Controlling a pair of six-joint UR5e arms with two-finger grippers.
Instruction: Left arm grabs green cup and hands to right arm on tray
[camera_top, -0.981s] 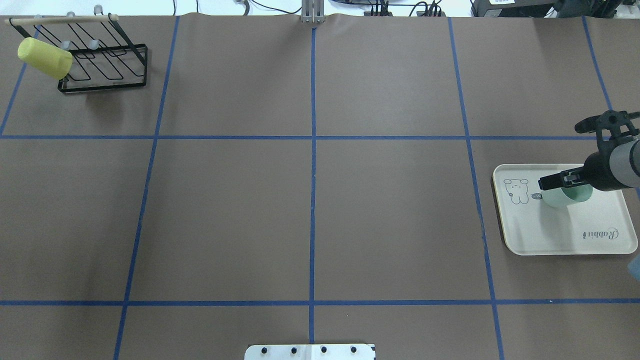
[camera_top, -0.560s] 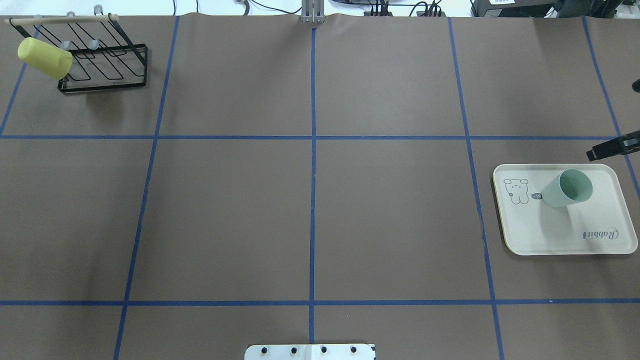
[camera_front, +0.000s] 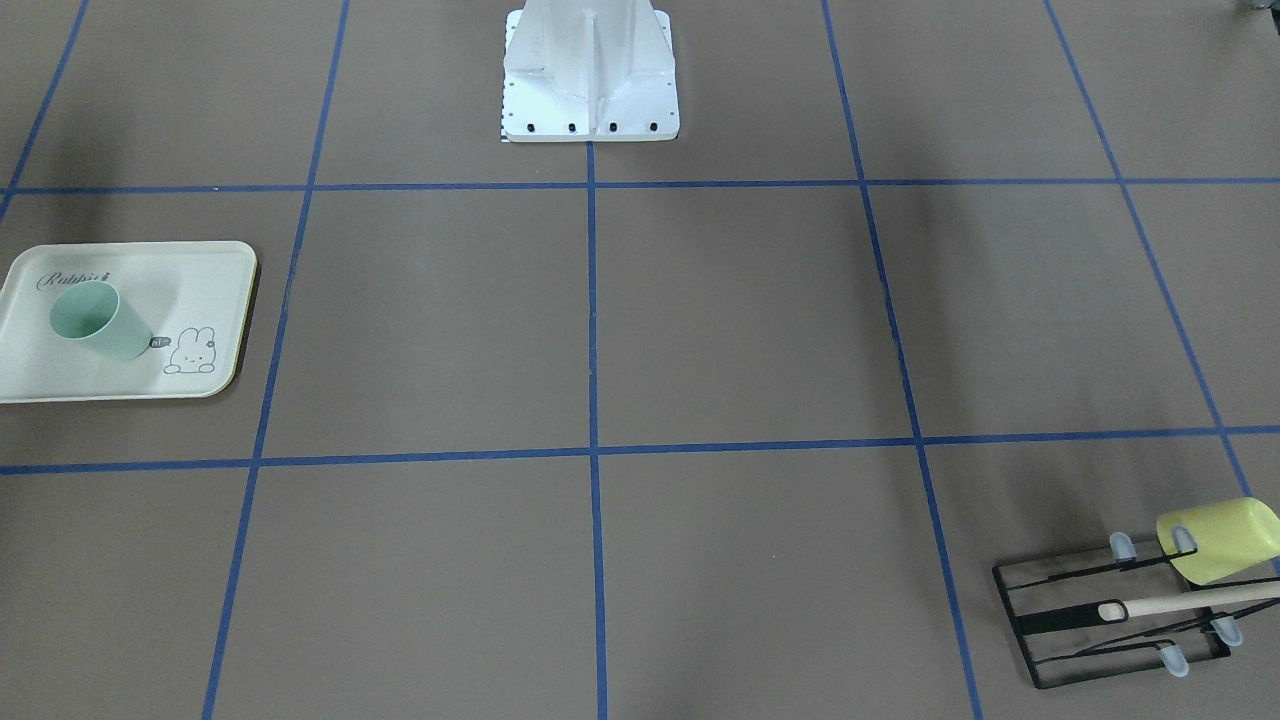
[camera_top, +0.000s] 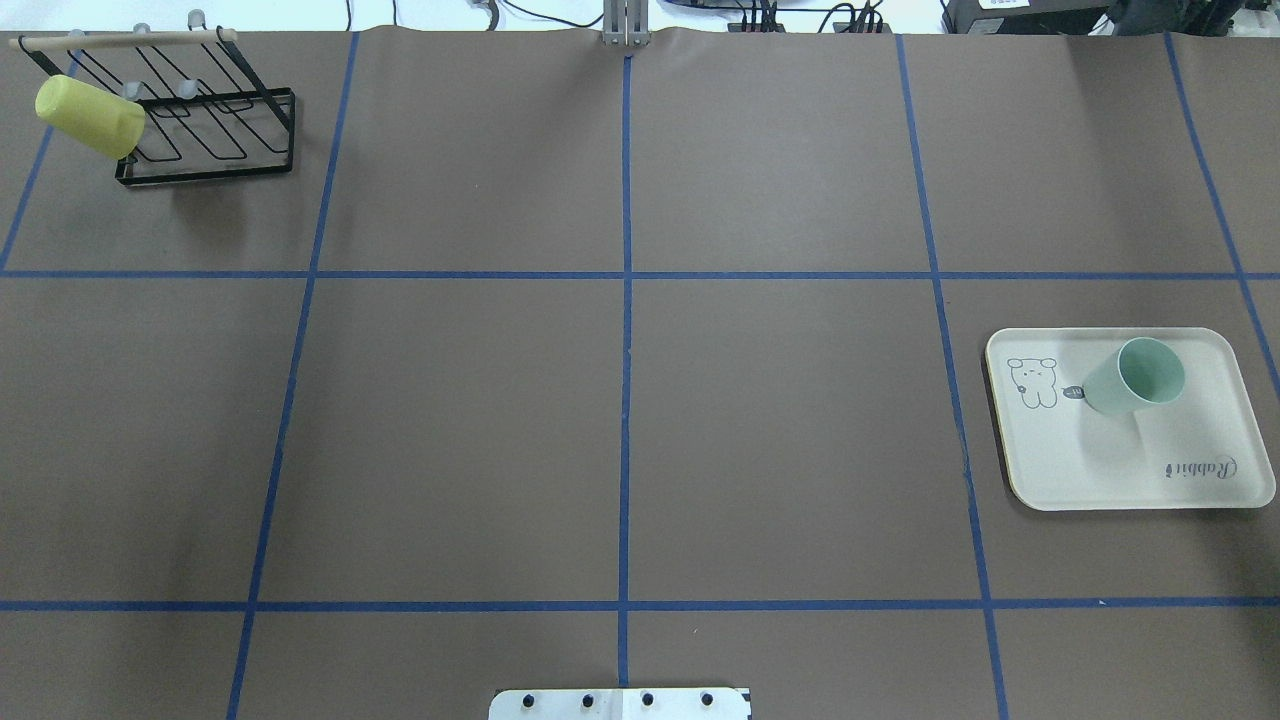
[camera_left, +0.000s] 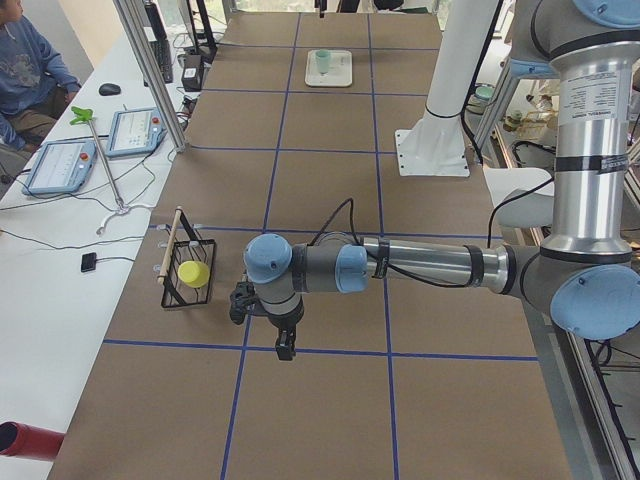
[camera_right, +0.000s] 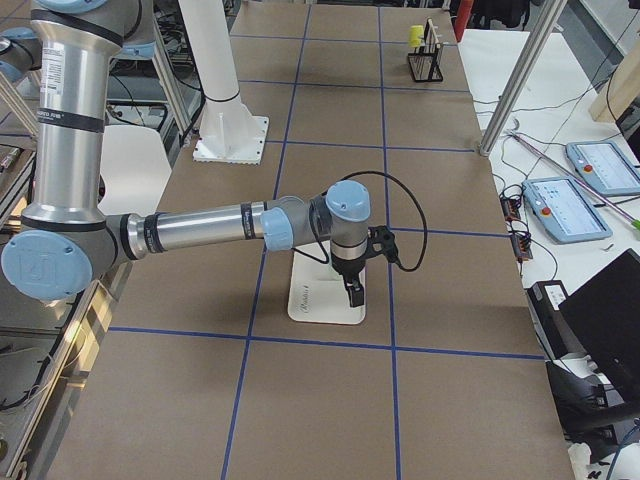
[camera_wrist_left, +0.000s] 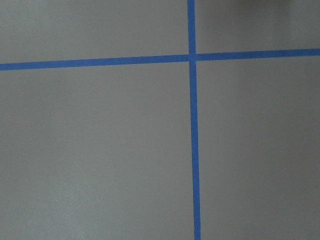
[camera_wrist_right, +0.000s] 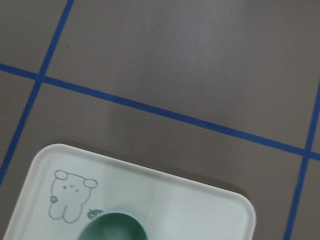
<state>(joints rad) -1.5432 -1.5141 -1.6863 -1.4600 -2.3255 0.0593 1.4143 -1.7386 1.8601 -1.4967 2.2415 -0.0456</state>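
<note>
The pale green cup (camera_top: 1135, 377) stands upright on the cream tray (camera_top: 1200, 470) at the table's right side, next to the bunny drawing. It also shows in the front view (camera_front: 98, 320) on the tray (camera_front: 200, 280), and its rim shows at the bottom of the right wrist view (camera_wrist_right: 115, 227). Neither gripper is in the overhead or front view. The right gripper (camera_right: 354, 292) hangs over the tray's edge in the exterior right view; I cannot tell if it is open. The left gripper (camera_left: 284, 345) hangs near the table's left end; I cannot tell its state.
A black wire rack (camera_top: 205, 130) at the far left corner carries a yellow-green cup (camera_top: 90, 115). The robot's white base (camera_front: 590, 80) stands at the near middle edge. Blue tape lines cross the brown table. A person (camera_left: 30, 60) sits beside the table.
The right gripper was at the green cup on the tray, then drew back to the right and left the overhead view. The cup stays upright on the tray.
</note>
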